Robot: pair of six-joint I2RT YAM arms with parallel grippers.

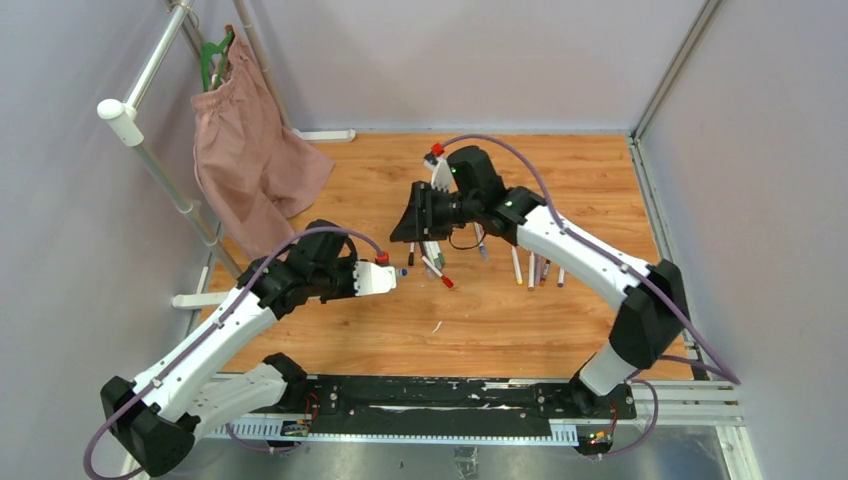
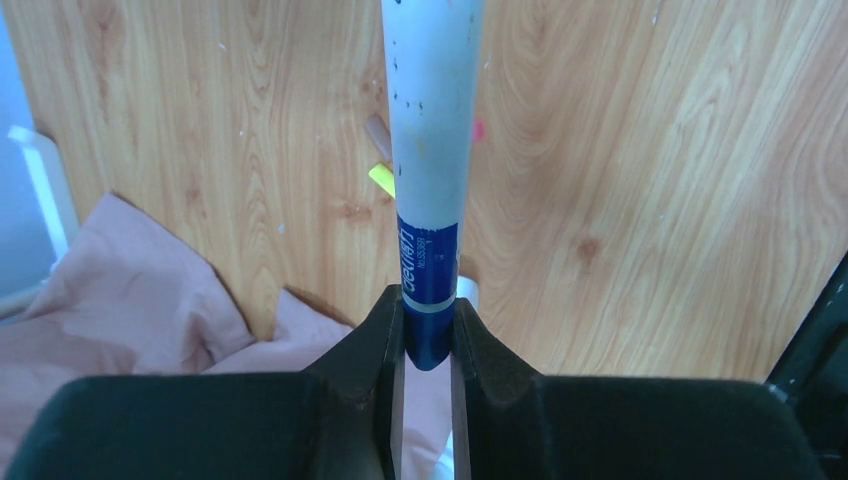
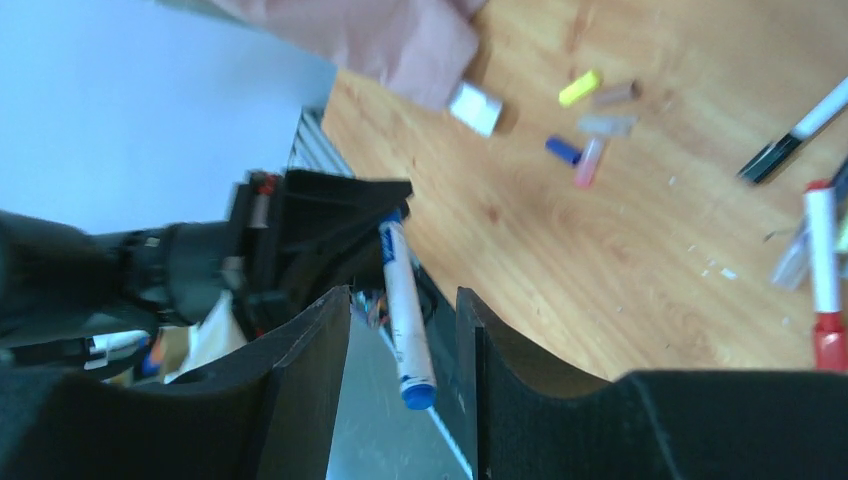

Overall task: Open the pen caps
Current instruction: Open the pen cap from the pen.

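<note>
left hand (image 2: 427, 340): we are seeing it clamped on one blue end of a pen (image 2: 430, 150), off the desk (image 1: 480, 320).
right hand (image 3: 400, 297): jaws are standing apart, the pen's other blue end showing between them, untouched.
cap: we are judging it still on; which blue end, we cannot tell.
risk: the left grip is biting only the tip, so an off-centre squeeze could lever the pen out.
views: only the right wrist is showing loose caps (image 3: 563, 150) on the desk; both it and the top are showing spare pens (image 1: 530, 268).
</note>
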